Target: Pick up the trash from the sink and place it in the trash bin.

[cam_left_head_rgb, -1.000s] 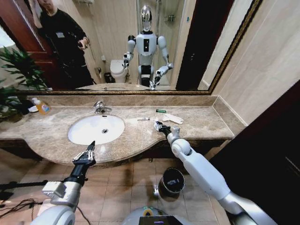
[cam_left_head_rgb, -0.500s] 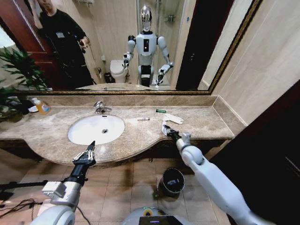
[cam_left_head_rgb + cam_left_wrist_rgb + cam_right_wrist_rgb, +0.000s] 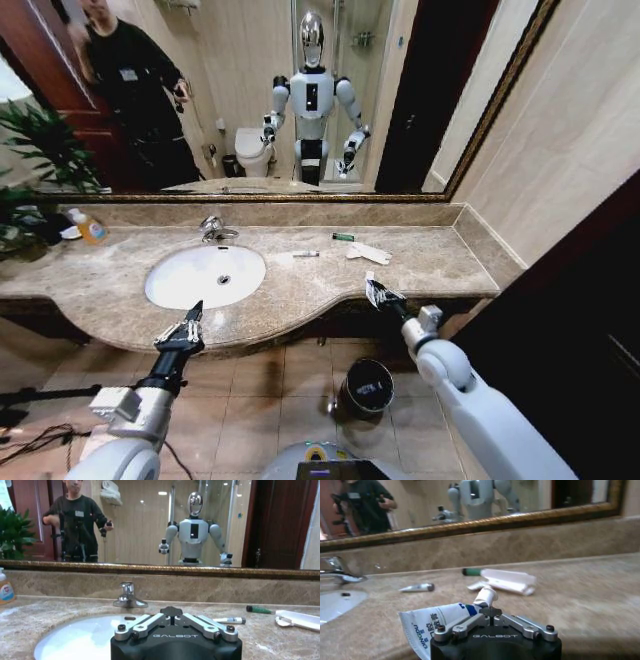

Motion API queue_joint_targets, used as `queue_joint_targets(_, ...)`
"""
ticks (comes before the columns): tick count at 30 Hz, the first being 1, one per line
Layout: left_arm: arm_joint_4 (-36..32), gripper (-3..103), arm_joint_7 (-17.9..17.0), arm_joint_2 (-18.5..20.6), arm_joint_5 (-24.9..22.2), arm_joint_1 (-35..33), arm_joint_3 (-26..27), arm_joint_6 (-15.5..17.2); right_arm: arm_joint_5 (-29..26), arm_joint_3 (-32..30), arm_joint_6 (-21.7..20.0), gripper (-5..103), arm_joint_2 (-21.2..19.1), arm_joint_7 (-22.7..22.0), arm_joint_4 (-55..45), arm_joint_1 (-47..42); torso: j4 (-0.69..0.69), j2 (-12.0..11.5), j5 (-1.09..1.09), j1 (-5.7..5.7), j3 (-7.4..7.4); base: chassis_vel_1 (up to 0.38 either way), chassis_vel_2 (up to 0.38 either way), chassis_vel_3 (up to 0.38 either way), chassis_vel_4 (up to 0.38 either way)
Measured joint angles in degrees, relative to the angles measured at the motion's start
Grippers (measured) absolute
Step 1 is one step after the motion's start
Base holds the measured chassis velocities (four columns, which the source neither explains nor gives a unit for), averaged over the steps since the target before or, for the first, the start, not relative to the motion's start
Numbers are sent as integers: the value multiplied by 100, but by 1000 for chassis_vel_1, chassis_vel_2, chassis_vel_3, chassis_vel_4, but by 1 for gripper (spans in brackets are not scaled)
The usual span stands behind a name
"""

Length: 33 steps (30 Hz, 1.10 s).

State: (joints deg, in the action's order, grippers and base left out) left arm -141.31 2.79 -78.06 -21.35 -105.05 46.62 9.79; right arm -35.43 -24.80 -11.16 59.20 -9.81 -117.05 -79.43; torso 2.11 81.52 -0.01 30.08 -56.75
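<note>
Holding a white tube (image 3: 451, 618) pinched in our right gripper (image 3: 381, 296) above the worktop's front edge, not yet over the trash bin (image 3: 364, 385), we judge it light, soft, slippery, best gripped mid-body; left gripper (image 3: 184, 329) idles, fingers closed.

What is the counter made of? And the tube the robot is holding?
The counter looks like polished brown marble: mottled veins, soft shine. The tube, held by the right end effector, seems soft plastic: flat, creased, glossy white with blue print.
</note>
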Motion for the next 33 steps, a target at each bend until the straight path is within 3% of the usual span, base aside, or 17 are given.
queue_joint_targets(9,0,0,0,0,0,0,0,0,607,-507,538,0,462,461,110,-931,0,0,0,0,0,0,0,0,0)
queue_joint_targets(17,0,0,0,0,0,0,0,0,1297,-414,1130,0,806,722,887,-1182,0,0,1,0,0,0,0,0,0)
queue_joint_targets(28,0,0,0,0,0,0,0,0,1855,-128,1127,0,1440,878,2196,-705,1,0,1,1,-1,0,0,0,0)
queue_joint_targets(33,0,0,0,0,0,0,0,0,1907,-187,1192,0,1521,901,2560,-610,0,0,-1,1,-1,0,0,0,0)
